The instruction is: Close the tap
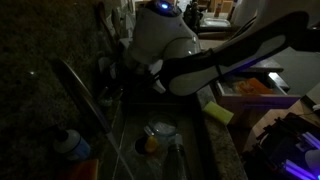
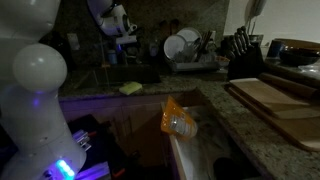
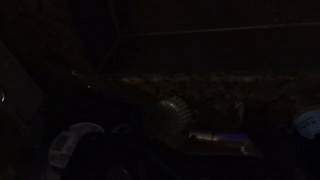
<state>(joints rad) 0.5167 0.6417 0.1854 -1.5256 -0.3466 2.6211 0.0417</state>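
Long curved grey-silver metal tap point(image 1: 82, 95); dark gripper point(image 1: 128, 72) close by, jaw gap lost in darkness. Seat squarely on its handle before you turn.

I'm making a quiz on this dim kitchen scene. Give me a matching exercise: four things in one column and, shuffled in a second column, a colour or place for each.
Things:
1. tap
2. sponge
3. bottle
4. plates

Descriptions:
a. white, standing in the dish rack
b. grey-silver, long, slim and curved
c. yellow
d. blue-labelled

Pairs: 1-b; 2-c; 3-d; 4-a
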